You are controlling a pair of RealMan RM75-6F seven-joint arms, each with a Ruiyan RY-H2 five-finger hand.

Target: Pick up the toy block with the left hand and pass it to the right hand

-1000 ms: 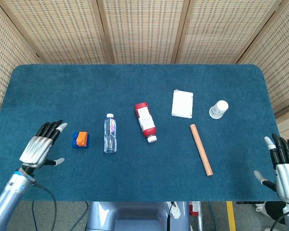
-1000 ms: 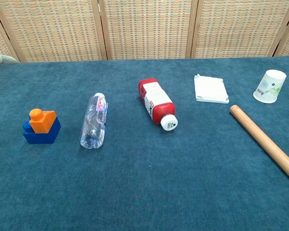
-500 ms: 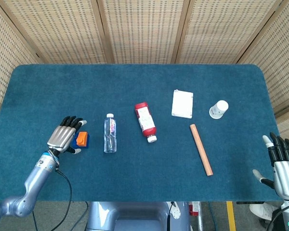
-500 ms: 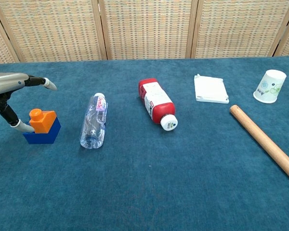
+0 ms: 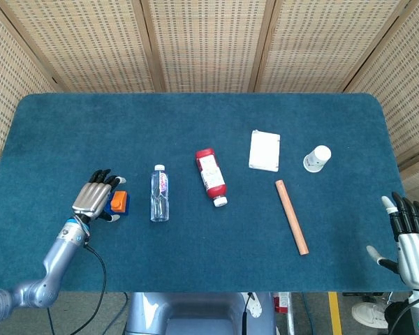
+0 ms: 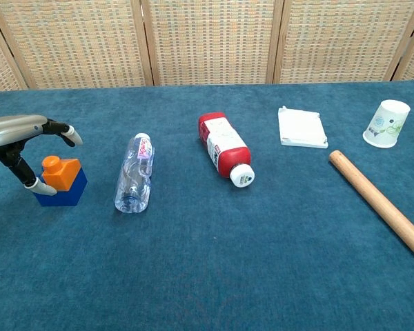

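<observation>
Clear bottle [image 6: 134, 174], red bottle [image 6: 224, 149], white box [image 6: 301, 127], paper cup [image 6: 386, 123], wooden rod [image 6: 379, 204].

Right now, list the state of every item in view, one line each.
toy block: upright on the table, not lifted.
left robot hand: arched over the block, fingers spread around it, grip not closed.
right robot hand: open, empty, at the table edge.
water bottle: lying on its side, capped.
red bottle: lying on its side, capped.
paper cup: upside down.
wooden rod: lying flat.
</observation>
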